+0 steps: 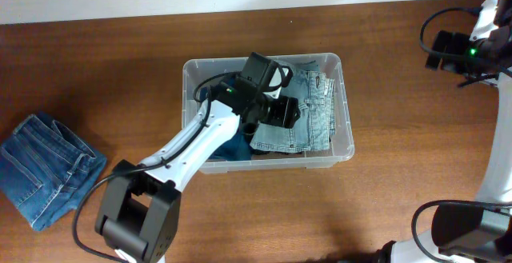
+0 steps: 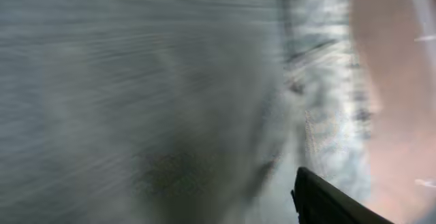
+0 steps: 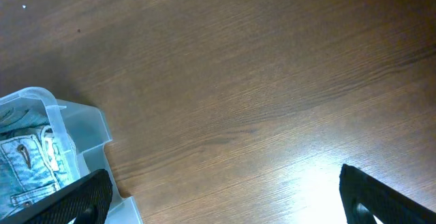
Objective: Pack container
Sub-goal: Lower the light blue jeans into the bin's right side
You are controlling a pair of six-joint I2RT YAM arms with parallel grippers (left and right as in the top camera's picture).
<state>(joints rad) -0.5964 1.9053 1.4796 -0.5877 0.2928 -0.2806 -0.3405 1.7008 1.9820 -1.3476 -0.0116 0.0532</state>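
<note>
- One container, clear plastic and rectangular, stands at the middle of the wooden table.
- One light-wash denim garment, folded, lies inside the container and fills its right half; a pocket and seams show.
- One darker blue garment lies inside the container at its near left, partly under the arm.
- One pair of folded blue jeans lies on the table, well apart to the left of the container.
- Left gripper reaches into the container, over the light denim. The wrist view is blurred, with one dark finger showing, so I cannot tell whether the claw is wide or narrow.
- Right gripper hangs at the far right, well apart from the container, claw spread wide and holding nothing.
</note>
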